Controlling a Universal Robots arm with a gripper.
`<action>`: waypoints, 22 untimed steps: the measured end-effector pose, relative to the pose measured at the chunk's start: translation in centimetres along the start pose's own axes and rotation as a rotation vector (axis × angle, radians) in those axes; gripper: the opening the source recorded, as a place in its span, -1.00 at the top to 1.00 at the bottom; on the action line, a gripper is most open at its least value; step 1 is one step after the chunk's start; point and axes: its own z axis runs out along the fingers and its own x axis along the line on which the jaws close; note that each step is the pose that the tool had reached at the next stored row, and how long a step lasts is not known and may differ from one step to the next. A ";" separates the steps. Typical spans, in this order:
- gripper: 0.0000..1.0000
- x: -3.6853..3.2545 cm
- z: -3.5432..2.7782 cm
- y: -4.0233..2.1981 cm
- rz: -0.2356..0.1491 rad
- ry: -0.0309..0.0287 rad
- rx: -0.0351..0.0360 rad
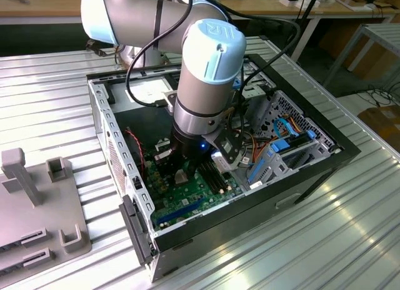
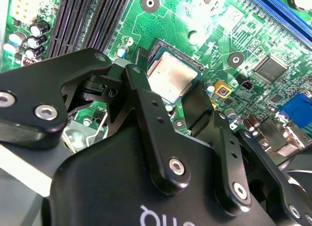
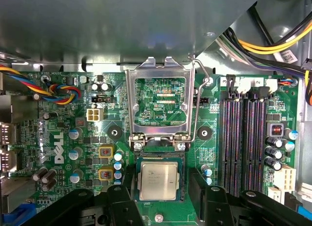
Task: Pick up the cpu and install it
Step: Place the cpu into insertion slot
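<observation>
The gripper (image 3: 162, 176) is hovering low with its fingers (image 3: 196, 187) spread, clamping nothing. The cpu (image 3: 157, 181) is lying flat in the socket between them, and the load plate (image 3: 161, 70) is standing open, giving access.

The cpu (image 3: 157, 181) has a smooth, dull silver-grey metal face with a soft sheen. The green board (image 3: 34, 133) looks glossy and lacquered. The socket frame (image 3: 129, 104) is bright, bare metal. The gripper (image 3: 159, 187) is matt black, plastic or coated metal; it is hard to tell which. The computer case (image 1: 103, 124) is grey sheet metal, and the table (image 1: 312, 240) is ribbed, shiny metal.
</observation>
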 end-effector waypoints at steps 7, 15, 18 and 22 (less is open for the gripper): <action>-0.24 0.01 0.00 -0.01 0.000 0.0009 0.0005; -0.24 -0.30 0.01 -0.01 0.000 0.0010 0.0005; -0.24 -0.39 0.02 -0.01 0.000 0.0009 0.0004; -0.24 -0.42 0.02 -0.01 0.000 0.0009 0.0003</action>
